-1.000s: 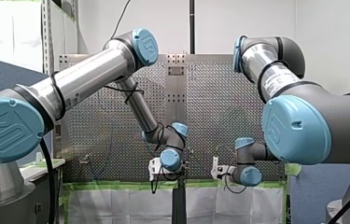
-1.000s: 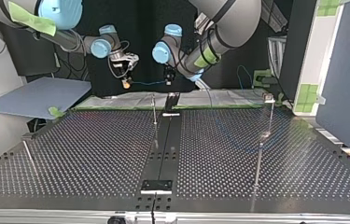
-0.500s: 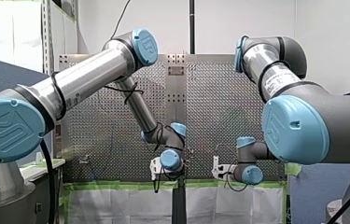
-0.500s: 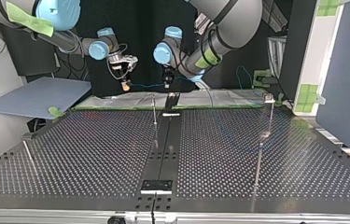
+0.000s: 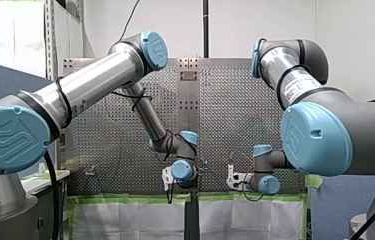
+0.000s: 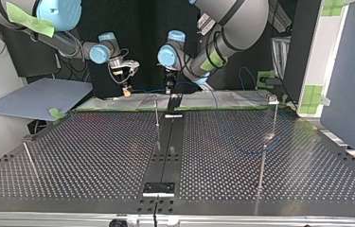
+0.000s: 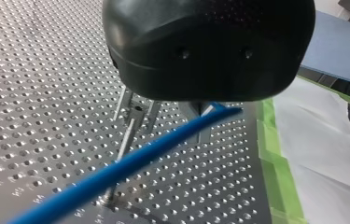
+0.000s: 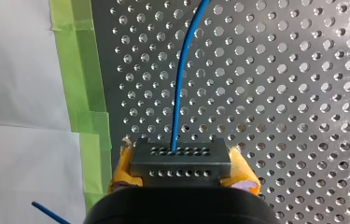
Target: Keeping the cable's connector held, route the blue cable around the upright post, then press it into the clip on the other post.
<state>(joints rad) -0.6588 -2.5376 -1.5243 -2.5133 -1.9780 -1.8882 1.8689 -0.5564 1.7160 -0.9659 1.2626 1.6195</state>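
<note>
Both grippers were brought lower, nearer the upright post (image 6: 156,111), than a second before. The connector (image 8: 180,156) was clamped tight in the right gripper (image 8: 182,165), to one side of the post. The blue cable (image 8: 178,93) was strung from it past the post's top to the left gripper (image 6: 169,89), whose grip could not be told.

Blue cable (image 7: 116,171) cut off at edge
</note>
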